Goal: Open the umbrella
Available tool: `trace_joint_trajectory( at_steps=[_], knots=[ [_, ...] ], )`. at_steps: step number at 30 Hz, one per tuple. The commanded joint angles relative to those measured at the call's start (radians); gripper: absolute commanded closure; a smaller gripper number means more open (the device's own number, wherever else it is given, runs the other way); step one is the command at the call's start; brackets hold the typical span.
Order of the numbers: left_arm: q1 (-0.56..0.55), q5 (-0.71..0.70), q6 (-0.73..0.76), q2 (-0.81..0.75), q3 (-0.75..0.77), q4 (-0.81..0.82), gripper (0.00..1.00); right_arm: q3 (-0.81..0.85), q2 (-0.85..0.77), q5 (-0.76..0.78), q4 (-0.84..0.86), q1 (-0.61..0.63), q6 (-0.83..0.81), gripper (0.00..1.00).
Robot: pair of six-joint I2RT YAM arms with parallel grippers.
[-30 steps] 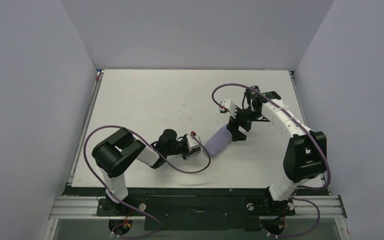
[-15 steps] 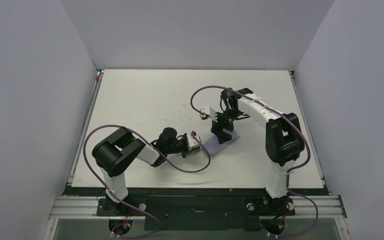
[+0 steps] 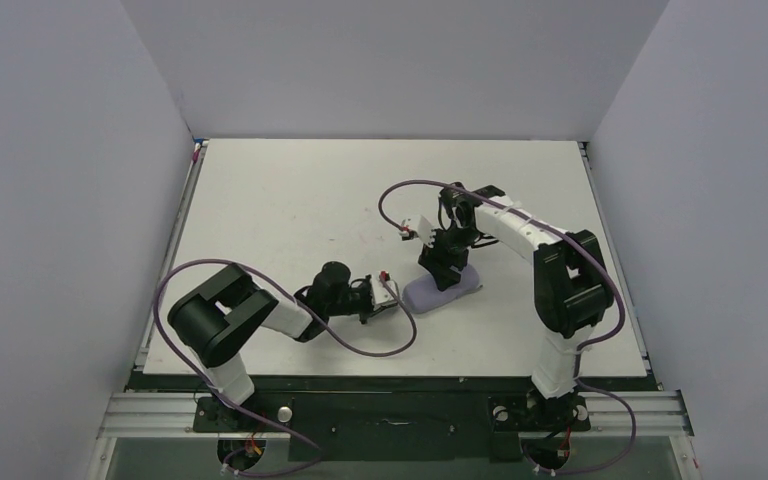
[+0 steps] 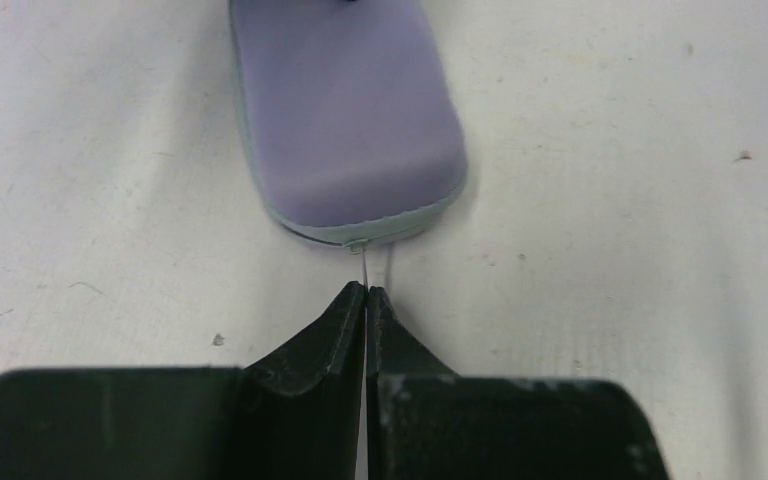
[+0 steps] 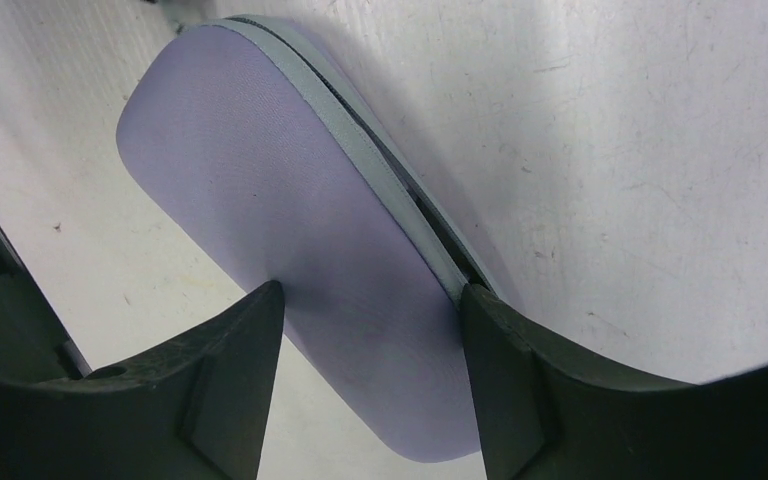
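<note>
I have the lilac zipped case point(image 5: 290, 250) mid-counter, my right gripper point(image 5: 370, 300) clamping its sides, left gripper point(image 4: 365, 300) pinched shut on its zip pull point(image 4: 360, 262). Umbrella unseen, presumably inside; zip only partly open yet.

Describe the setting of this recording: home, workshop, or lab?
Most likely a lab test cell: a bare white table boxed in by plain grey walls, with an aluminium rail along the near edge. On the table lies only a lilac case.

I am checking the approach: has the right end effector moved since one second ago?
Yes. The right end effector has moved left, away from the table's right edge, and now straddles the lilac pouch.
</note>
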Motion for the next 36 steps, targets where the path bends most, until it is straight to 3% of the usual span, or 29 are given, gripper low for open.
trace_joint_trajectory(
  at_steps=[1,11,20,36],
  knots=[
    [-0.054,0.047,-0.002,-0.034,-0.023,-0.045,1.0,-0.075,0.027,0.181,0.11,-0.002,0.084,0.5],
    [-0.197,-0.068,-0.149,0.04,-0.005,0.065,1.0,-0.102,0.006,0.164,0.167,-0.009,0.286,0.53],
    [-0.229,-0.324,-0.281,0.127,0.073,0.105,1.0,-0.157,-0.03,0.141,0.24,-0.008,0.489,0.54],
    [-0.287,-0.369,-0.283,0.273,0.266,0.085,1.0,-0.195,-0.034,0.102,0.359,-0.008,0.773,0.55]
  ],
)
